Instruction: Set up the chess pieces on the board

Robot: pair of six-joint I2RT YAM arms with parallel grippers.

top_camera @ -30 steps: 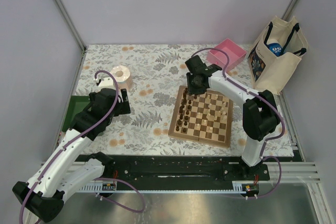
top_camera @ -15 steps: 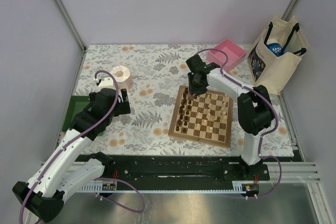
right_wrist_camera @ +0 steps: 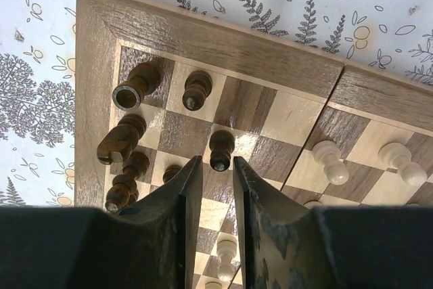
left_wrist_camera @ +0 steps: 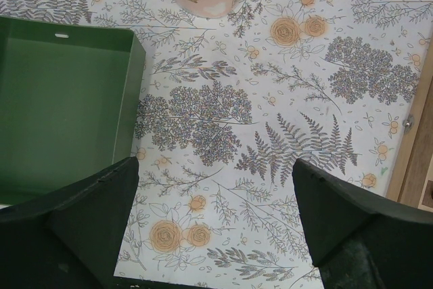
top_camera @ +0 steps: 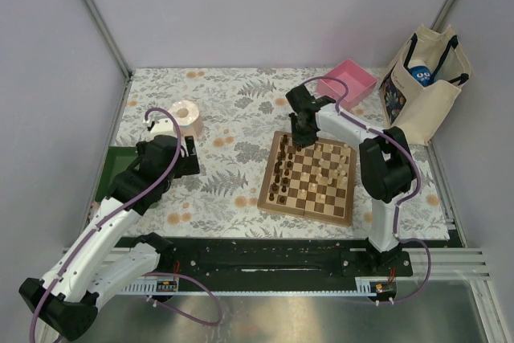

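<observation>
**R arm edged in over board's far-left corner**

R gripper (right_wrist_camera: 216, 162): nearly pressed together, slim gap only, dark pawn (right_wrist_camera: 221, 149) right at the tips. Can't tell if pinched or free. Since 1 s ago: came down a bit twd board (right_wrist_camera: 223, 45), swung elbow in; no piece visibly shifted. Probably seating the pawn in 2nd row, beside other dark men (right_wrist_camera: 139, 86). Pale men (right_wrist_camera: 329, 160) further across board. L gripper (left_wrist_camera: 215, 167): spread wide, well off board's left side, parked as before.

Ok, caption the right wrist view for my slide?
Right gripper over the board corner, narrow-set fingertips flanking a dark pawn, pale pieces nearby.
</observation>
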